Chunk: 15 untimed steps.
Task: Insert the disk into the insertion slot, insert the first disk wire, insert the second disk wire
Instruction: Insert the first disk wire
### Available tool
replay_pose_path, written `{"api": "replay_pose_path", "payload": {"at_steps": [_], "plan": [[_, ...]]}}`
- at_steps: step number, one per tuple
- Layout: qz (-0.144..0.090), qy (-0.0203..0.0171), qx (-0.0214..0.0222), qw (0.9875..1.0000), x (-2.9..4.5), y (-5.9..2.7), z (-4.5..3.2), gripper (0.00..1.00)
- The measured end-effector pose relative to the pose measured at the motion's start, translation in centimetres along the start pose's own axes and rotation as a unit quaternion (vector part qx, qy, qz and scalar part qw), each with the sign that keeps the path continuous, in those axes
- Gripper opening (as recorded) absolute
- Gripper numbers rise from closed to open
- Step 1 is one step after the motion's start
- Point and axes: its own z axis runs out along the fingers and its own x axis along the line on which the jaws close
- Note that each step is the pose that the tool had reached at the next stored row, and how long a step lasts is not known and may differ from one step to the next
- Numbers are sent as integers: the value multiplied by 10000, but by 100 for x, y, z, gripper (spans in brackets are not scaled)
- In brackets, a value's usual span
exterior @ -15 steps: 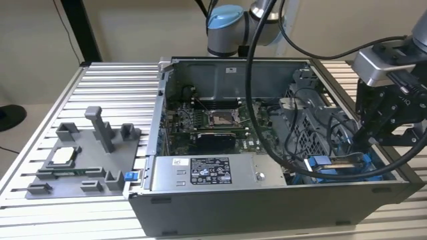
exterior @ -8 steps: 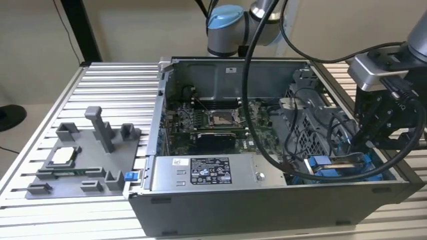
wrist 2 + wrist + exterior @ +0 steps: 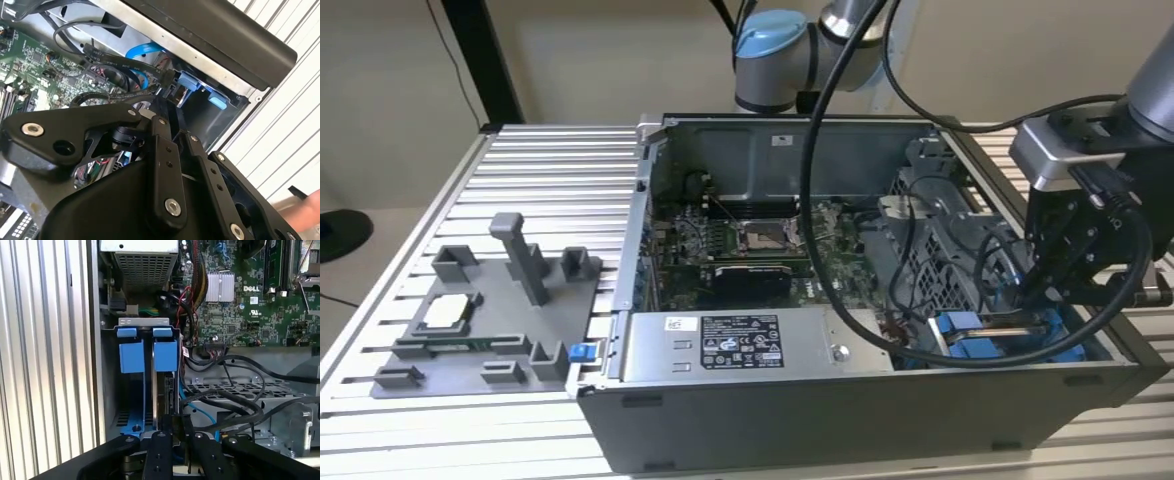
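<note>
the disk (image 3: 165,356), clipped in its bright blue carrier, stands on edge inside the insertion slot (image 3: 142,321), a metal bay at one corner of an open computer case (image 3: 854,420). in the exterior view the disk (image 3: 974,338) sits at the case's near corner, on the exterior view's right. a second blue carrier (image 3: 131,356) stands just beside it in the same bay. the gripper (image 3: 177,421) hangs just above the disk's edge, its two black fingers (image 3: 160,452) drawn together with only a sliver between them; whether anything is pinched there cannot be told. in the second wrist view the gripper (image 3: 172,116) points at the blue carrier tabs, and a flat black wire (image 3: 120,57) ends just beside its tips, next to a light blue wire (image 3: 145,50); whether either is plugged in cannot be told. more black cables (image 3: 225,362) loop between the bay and the green motherboard (image 3: 240,305). a grey power supply box (image 3: 734,345) with a black label lies along the case's near wall, beside the bay. the case rests on a ribbed metal table (image 3: 547,170), and a grey fixture tray (image 3: 467,320) sits on the table toward the exterior view's left, well apart from the gripper
</note>
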Motion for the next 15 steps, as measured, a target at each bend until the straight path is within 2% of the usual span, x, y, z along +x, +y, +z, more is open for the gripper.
{"api": "replay_pose_path", "payload": {"at_steps": [11, 15], "plan": [[1, -4, 0, 10000, 0, -26, 8, 0], [2, -3, -28, 10000, 2, -27, 33, 0]]}}
